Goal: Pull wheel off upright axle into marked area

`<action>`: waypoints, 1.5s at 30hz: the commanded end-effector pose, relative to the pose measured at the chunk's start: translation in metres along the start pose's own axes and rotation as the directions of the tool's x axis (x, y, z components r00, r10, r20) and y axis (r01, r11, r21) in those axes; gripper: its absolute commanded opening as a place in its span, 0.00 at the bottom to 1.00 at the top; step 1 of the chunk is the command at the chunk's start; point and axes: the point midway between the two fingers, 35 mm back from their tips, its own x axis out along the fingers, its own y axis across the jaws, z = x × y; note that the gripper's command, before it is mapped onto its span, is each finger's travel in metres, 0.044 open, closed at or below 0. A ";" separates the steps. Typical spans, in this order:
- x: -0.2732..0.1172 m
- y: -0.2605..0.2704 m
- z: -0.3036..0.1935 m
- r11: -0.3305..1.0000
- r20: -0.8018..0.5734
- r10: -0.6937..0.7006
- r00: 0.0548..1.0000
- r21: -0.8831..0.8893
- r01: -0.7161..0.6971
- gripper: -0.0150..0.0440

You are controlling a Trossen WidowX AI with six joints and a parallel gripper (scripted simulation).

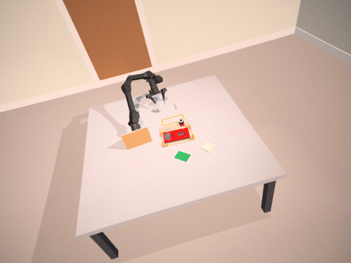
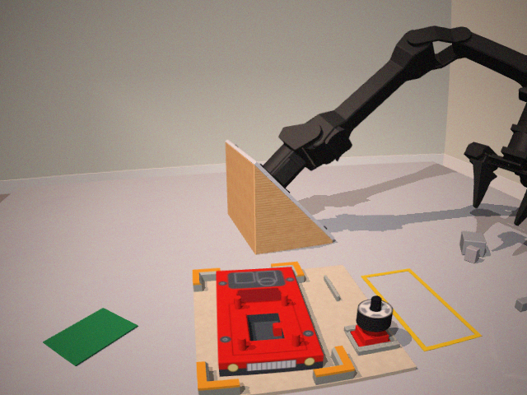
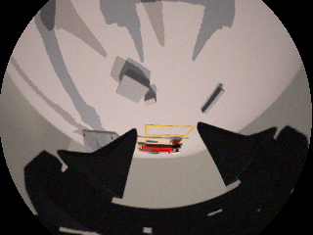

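- Hand: fingers spread wide, nothing between them, held above the table at its far side, tips pointing down.
- Wheel: one, black-tyred with a pale hub, seated on the upright axle, whose dark tip shows above it. The axle stands on a red block at the corner of a tan board.
- Governing relation: the wheel lies well apart from the hand, far from the camera in the wrist view and lower. The axle's long axis is vertical, so the pull judged necessary is straight up.
- Marked area: one yellow-outlined rectangle, just beside the wheel, lying between wheel and hand.
- Other items, counted: one red car chassis on the board, one wooden wedge under the arm's base, one green pad, one cream pad, and several small grey pieces near the hand.
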 end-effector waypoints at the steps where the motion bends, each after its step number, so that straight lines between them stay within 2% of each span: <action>1: 0.001 -0.001 -0.001 1.000 0.001 0.003 1.000 0.011 -0.003 0.89; 4: 0.017 -0.018 -0.022 0.985 0.018 0.043 0.999 0.168 -0.046 0.76; 9: 0.048 -0.047 -0.074 0.860 0.087 0.110 0.990 0.491 -0.139 0.76; 16: 0.082 -0.069 -0.156 0.520 0.224 0.130 0.966 0.814 -0.258 0.76; 22: 0.109 -0.070 -0.228 0.135 0.362 0.084 0.928 0.919 -0.371 0.76; 26: 0.126 -0.062 -0.275 -0.132 0.450 0.014 0.893 0.886 -0.445 0.76; 28: 0.131 -0.058 -0.289 -0.211 0.474 -0.014 0.880 0.859 -0.466 0.76; 39: 0.130 -0.060 -0.287 -0.221 0.478 -0.017 0.878 0.855 -0.469 0.76; 45: 0.156 -0.062 -0.274 -0.221 0.477 -0.018 0.879 0.855 -0.468 0.76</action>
